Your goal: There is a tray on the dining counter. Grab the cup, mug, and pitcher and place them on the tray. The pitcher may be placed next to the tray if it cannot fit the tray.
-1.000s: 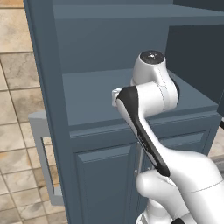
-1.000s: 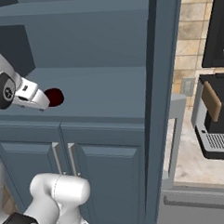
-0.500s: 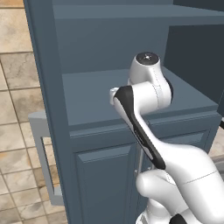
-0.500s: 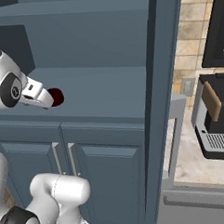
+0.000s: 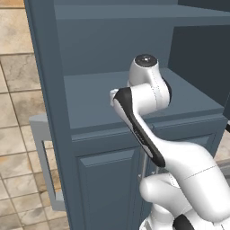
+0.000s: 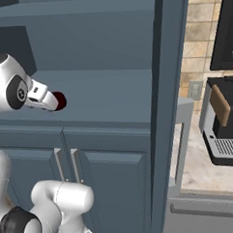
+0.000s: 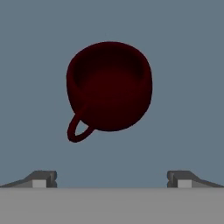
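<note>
Hovering: my jaws stand wide apart, above the mug, touching nothing.
Mug: squat, round, dark maroon, glossy, small loop handle; upright on the shelf.
Shelf: flat, matte blue-grey cabinet surface.

White arm before blue-grey cabinet

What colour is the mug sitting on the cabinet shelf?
The mug is dark maroon, almost black inside, with a matching loop handle; clearest in the hand view.

Mug on cabinet shelf, just ahead of open gripper; coffee machine far right.
</note>
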Robot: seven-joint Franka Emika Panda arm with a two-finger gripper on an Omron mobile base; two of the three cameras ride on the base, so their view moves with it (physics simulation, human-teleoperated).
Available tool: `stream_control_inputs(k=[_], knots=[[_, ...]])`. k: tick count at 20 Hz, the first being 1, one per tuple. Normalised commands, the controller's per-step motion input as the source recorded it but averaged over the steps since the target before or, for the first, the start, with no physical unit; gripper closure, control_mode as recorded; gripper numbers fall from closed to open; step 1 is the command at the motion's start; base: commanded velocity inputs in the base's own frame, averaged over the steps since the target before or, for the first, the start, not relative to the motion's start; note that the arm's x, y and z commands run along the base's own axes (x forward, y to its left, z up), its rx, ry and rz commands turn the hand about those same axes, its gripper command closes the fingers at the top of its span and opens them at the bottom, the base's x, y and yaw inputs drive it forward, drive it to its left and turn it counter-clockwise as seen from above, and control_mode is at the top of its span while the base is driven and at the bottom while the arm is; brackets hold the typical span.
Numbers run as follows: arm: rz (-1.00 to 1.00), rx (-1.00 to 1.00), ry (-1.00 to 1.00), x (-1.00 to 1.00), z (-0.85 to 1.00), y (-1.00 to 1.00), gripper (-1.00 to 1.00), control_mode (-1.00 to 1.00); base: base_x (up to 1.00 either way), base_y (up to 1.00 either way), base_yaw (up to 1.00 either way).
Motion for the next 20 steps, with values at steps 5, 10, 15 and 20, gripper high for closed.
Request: stream_control_inputs(k=[5,10,15,20], knots=[[0.0,0.0,0.0,0.22,-0.08,0.06,-1.0,-1.0,0.0,0.0,0.0],[0.0,0.0,0.0,0.2,-0.08,0.05,-1.0,-1.0,0.0,0.0,0.0],[0.0,0.0,0.0,0.16,-0.09,0.04,-1.0,-1.0,0.0,0.0,0.0],[0.0,0.0,0.0,0.13,-0.08,0.04,-1.0,-1.0,0.0,0.0,0.0]])
